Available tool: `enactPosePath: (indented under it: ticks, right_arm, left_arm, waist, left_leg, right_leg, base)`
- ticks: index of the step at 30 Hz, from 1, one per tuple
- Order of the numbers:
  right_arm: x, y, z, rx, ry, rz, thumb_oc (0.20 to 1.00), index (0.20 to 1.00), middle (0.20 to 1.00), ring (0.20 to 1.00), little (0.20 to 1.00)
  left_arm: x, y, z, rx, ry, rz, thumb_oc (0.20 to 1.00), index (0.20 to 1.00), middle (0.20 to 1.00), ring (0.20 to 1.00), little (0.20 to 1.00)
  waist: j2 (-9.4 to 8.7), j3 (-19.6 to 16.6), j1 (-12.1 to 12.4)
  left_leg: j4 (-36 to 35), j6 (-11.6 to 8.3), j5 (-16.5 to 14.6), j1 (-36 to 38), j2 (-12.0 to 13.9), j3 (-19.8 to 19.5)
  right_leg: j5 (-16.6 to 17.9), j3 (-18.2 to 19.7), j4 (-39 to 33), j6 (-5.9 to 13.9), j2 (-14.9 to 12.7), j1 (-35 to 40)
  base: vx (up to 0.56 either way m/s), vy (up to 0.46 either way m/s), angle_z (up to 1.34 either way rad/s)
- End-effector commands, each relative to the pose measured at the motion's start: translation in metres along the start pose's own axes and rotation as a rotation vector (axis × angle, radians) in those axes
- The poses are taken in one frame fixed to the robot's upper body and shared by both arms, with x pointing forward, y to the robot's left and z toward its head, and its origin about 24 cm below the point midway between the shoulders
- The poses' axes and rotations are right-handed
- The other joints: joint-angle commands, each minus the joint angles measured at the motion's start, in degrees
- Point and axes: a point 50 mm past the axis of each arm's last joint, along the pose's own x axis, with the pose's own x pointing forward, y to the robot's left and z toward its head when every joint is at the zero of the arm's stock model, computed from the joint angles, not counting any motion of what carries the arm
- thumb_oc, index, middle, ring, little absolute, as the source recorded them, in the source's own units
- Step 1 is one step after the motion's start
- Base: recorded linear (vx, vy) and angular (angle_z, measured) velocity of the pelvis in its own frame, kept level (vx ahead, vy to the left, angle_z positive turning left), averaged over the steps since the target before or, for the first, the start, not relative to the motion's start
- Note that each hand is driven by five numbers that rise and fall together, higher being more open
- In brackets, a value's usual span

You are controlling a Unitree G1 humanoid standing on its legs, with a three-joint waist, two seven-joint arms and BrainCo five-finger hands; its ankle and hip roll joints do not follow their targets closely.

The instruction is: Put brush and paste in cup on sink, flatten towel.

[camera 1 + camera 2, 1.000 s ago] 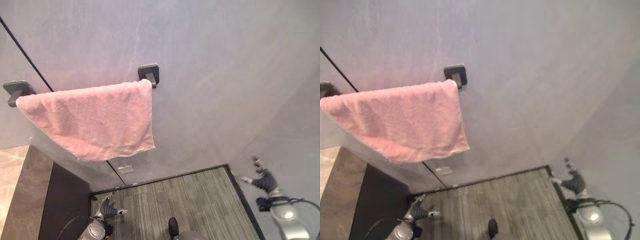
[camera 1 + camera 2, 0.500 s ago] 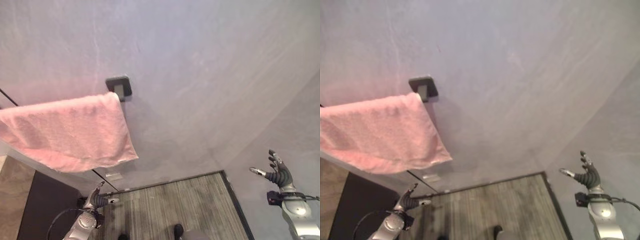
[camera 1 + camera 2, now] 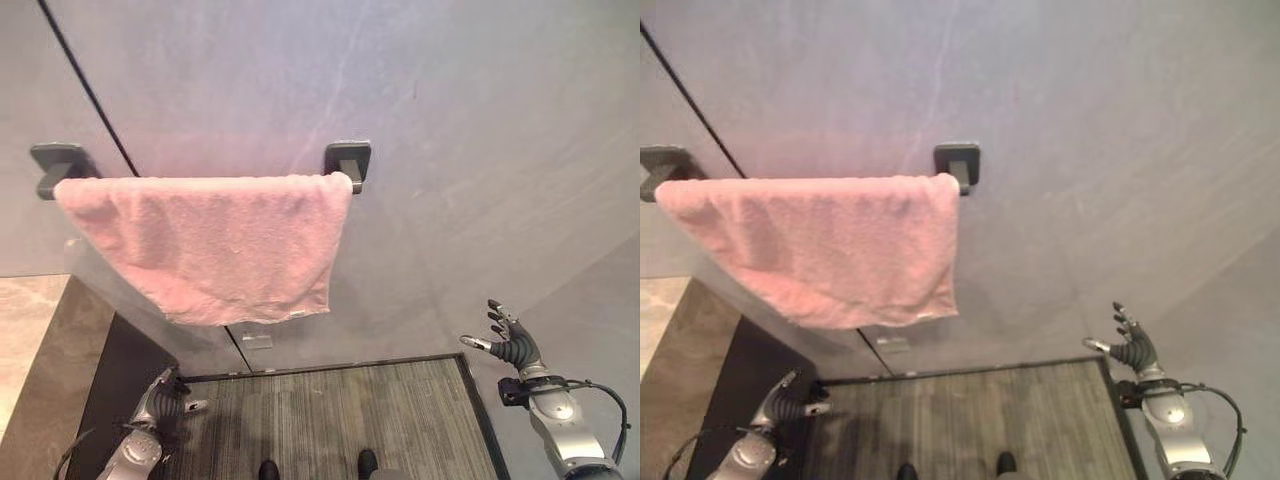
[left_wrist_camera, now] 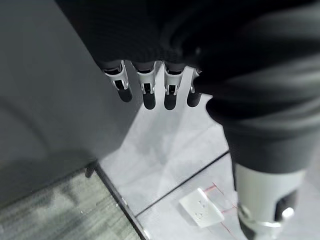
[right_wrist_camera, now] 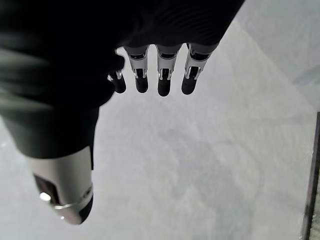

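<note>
Towel (image 3: 215, 240), pink fuzzy terry, drapes over wall bar.

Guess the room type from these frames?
Probably a bathroom: a pink towel hangs over a wall-mounted bar on dark brackets, against a plain grey wall, with a stone-look counter edge at the robot's left.

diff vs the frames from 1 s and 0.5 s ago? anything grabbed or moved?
Mostly the camera swung: the whole view shifted, so the pink terry towel on its dark wall bar only seems to slide. The right hand stayed open at about the same height. The left hand stayed low and open. Nothing was grabbed; the towel hangs as before.
</note>
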Motion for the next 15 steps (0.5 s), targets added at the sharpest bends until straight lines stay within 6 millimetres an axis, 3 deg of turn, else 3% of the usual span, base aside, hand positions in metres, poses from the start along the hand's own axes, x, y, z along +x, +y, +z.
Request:
enactPosePath:
  ticks: [1, 2, 4, 5, 8, 10, 15]
  right_arm:
    - [0.018, -0.009, 0.024, 0.052, -0.095, 0.017, 1.000, 1.000, 1.000, 1.000, 1.000]
    - [0.027, -0.013, 0.034, 0.067, -0.116, 0.038, 1.000, 1.000, 1.000, 1.000, 1.000]
    - [0.033, -0.013, 0.041, 0.077, -0.132, 0.045, 1.000, 1.000, 1.000, 1.000, 1.000]
    - [0.039, -0.013, 0.049, 0.081, -0.154, 0.054, 1.000, 1.000, 1.000, 1.000, 1.000]
    - [0.042, -0.021, 0.057, 0.112, -0.181, 0.055, 1.000, 1.000, 1.000, 1.000, 1.000]
    - [0.048, -0.021, 0.074, 0.087, -0.230, 0.071, 1.000, 1.000, 1.000, 1.000, 1.000]
    - [0.049, -0.025, 0.092, 0.074, -0.292, 0.074, 1.000, 1.000, 1.000, 1.000, 1.000]
  left_arm:
    - [0.004, 0.042, 0.023, -0.014, -0.151, 0.060, 1.000, 1.000, 1.000, 1.000, 1.000]
    - [0.001, 0.054, 0.029, -0.007, -0.199, 0.055, 1.000, 1.000, 1.000, 1.000, 1.000]
    - [-0.002, 0.063, 0.033, -0.021, -0.226, 0.066, 1.000, 1.000, 1.000, 1.000, 1.000]
    - [-0.004, 0.074, 0.037, -0.053, -0.258, 0.084, 1.000, 1.000, 1.000, 1.000, 1.000]
    - [-0.009, 0.094, 0.059, -0.110, -0.379, 0.068, 1.000, 1.000, 1.000, 1.000, 1.000]
    - [-0.004, 0.117, 0.080, -0.137, -0.453, 0.110, 1.000, 1.000, 1.000, 1.000, 1.000]
    - [-0.001, 0.122, 0.107, -0.184, -0.559, 0.133, 1.000, 1.000, 1.000, 1.000, 1.000]
  waist:
    - [-1.77, -0.4, 1.8]
    - [-1.70, 0.3, 2.3]
    - [-1.25, 0.9, 2.9]
    - [-0.53, 1.9, 4.1]
    - [0.63, 2.1, 3.2]
    - [0.42, 1.8, 3.2]
    - [1.10, 1.0, 3.0]
  left_leg:
    - [3.0, 1.43, -1.8, 0.0, -0.6, 0.0]
    - [3.6, 1.89, -2.3, 0.1, -1.6, 0.2]
    - [3.9, 2.06, -2.4, 0.1, -1.5, 0.7]
    - [4.3, 2.20, -2.5, 0.1, -1.1, 1.5]
    - [4.1, 2.68, -1.7, 0.1, -1.6, 0.6]
    - [3.9, 2.67, -1.4, -0.4, -2.8, 0.6]
    - [6.5, 1.06, -2.1, -1.2, -2.6, -0.3]
  right_leg:
    - [8.7, 5.0, 2.7, 5.24, -5.6, -4.7]
    - [11.9, 5.7, 3.9, 5.66, -6.6, -5.7]
    - [11.9, 4.4, 4.6, 5.38, -6.6, -6.5]
    - [10.1, 0.6, 7.0, 4.67, -5.7, -7.5]
    - [3.5, 1.5, 9.6, 1.85, 3.6, -9.6]
    - [1.1, -2.9, 8.6, -1.74, 8.0, -10.0]
    - [1.8, -0.8, 1.6, -3.01, 8.4, -5.8]
  base:
    - [0.01, 0.132, -0.02]
    - [-0.01, 0.176, -0.04]
    - [-0.04, 0.121, -0.08]
    - [-0.05, 0.116, -0.14]
    - [0.02, 0.145, -0.21]
    - [0.03, 0.088, 0.06]
    - [0.06, -0.038, 0.34]
